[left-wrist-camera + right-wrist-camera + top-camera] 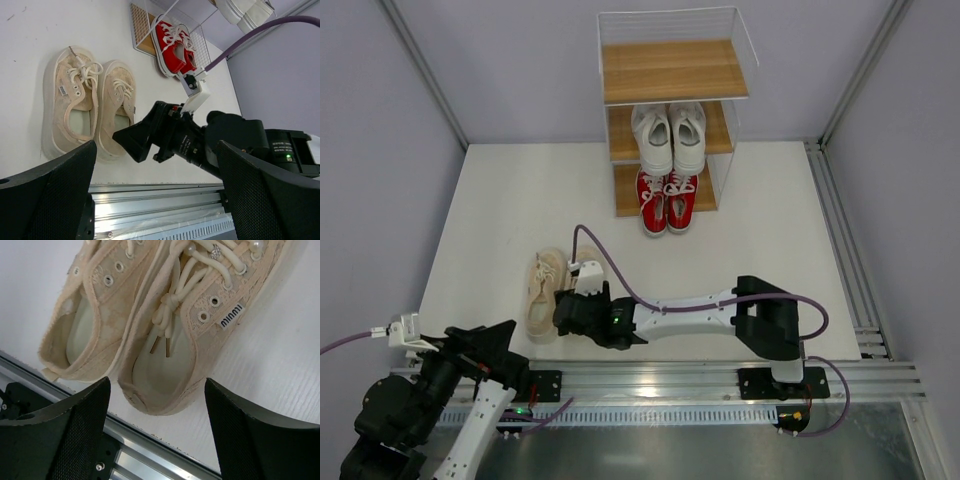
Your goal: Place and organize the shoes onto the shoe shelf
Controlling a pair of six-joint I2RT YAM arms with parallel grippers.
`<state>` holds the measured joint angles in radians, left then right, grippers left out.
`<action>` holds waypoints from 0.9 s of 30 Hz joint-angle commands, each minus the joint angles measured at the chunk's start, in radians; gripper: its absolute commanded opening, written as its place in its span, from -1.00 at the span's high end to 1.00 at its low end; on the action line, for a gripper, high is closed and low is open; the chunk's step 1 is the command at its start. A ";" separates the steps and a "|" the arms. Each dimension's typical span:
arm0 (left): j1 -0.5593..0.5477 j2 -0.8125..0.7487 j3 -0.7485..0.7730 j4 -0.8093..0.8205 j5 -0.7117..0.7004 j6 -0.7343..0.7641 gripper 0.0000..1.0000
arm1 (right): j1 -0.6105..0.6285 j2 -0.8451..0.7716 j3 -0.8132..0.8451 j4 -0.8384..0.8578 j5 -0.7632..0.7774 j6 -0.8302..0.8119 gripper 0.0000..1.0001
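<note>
While pale grey walls (520,70) hem in the white tabletop (770,250) on three sides, the three-tier wood-and-wire shoe shelf (672,70) stands at the far edge. The all-white sneakers (669,135) sit on its middle board and the red canvas sneakers (667,198) on the bottom one, heels jutting out. The beige lace-up sneakers (548,290) lie side by side on open table well short of the shelf, the right gripper (157,382) at their heels, fingers spread and empty. The left gripper (156,145) — likewise spread, holding nothing — hangs near the aluminium rail (660,378) at the near edge.
</note>
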<state>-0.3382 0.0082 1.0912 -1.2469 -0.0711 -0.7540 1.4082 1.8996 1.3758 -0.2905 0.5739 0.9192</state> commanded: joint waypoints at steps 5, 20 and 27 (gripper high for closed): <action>0.001 -0.054 -0.002 0.009 0.002 0.013 -1.00 | 0.005 0.082 0.042 -0.035 0.000 0.093 -0.54; 0.002 -0.053 -0.023 0.041 0.020 0.013 -0.99 | -0.107 -0.083 -0.254 -0.205 0.061 0.025 -0.55; 0.001 -0.053 -0.066 0.084 0.050 -0.011 -0.99 | -0.130 -0.239 -0.400 -0.101 0.081 -0.140 -0.57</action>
<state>-0.3382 0.0082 1.0401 -1.2194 -0.0513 -0.7559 1.2881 1.7039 1.0367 -0.3298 0.5789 0.9165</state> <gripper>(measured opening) 0.995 0.782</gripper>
